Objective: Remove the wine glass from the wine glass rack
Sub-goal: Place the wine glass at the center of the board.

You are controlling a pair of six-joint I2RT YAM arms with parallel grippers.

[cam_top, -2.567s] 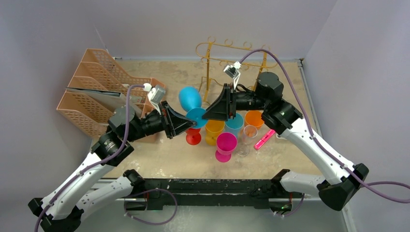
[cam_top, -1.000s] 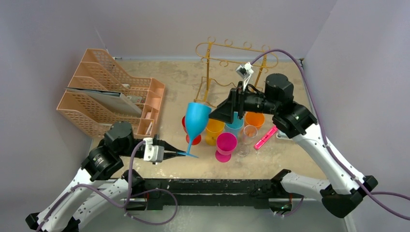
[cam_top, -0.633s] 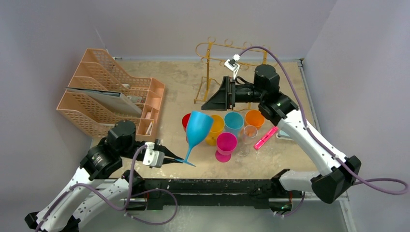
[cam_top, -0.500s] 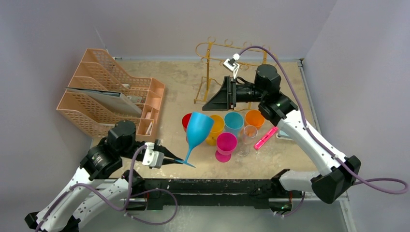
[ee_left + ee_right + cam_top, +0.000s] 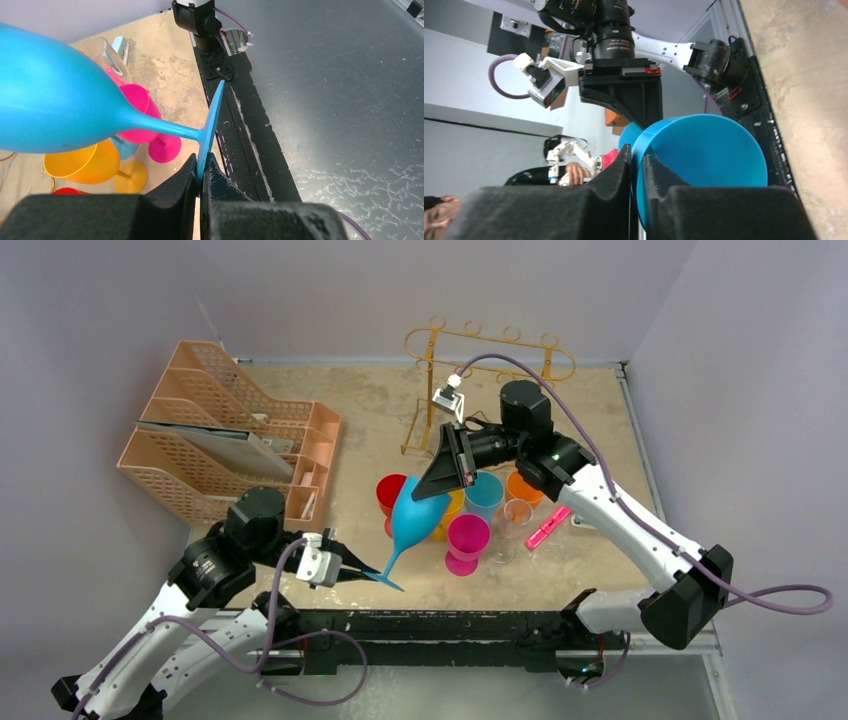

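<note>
Bright, even light; soft shadows.

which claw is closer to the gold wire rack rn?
Right. The right claw pinches the blue glass by its rim, just in front of the rack. The left claw holds the glass's foot by the table's near edge, farther away.

We see the blue wine glass point(image 5: 412, 520) tilted, well apart from the wine glass rack point(image 5: 490, 337), on its near side; our left tool point(image 5: 368, 572) pinches its foot, our right tool point(image 5: 428, 490) meets its rim.
</note>
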